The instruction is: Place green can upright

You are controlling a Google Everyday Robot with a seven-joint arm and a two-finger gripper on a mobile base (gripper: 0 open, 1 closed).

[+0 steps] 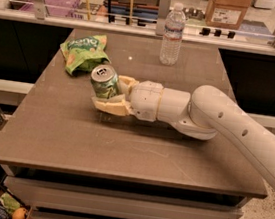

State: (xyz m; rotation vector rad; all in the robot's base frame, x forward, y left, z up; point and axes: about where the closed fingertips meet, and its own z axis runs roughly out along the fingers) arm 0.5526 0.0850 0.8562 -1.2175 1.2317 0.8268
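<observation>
The table fills most of the view, a dark brown top with the work going on left of its middle. The arm comes in from the right front corner and lies low and nearly level over the surface. Its thick white forearm runs leftward, with the wrist turned so that the fingers reach sideways rather than down. The gripper sits at its end, close above the table top, with one finger on the near side and one on the far side. It is clamped around the green can. The bag lies just beyond and to the left, near the gripper but apart from it. The bottle stands upright well back at the far edge, out of the way. The can is held by its body with its silver top showing. It is close to upright but seems to lean a little toward the bag, and whether its base touches the table I cannot tell. The step in hand looks like the setting-down itself. The next move calls for squaring the can so its base sits flat, lowering it the last bit and freeing the fingers gently. The gripper should then draw back to the right without nudging the can over or brushing the bag.
</observation>
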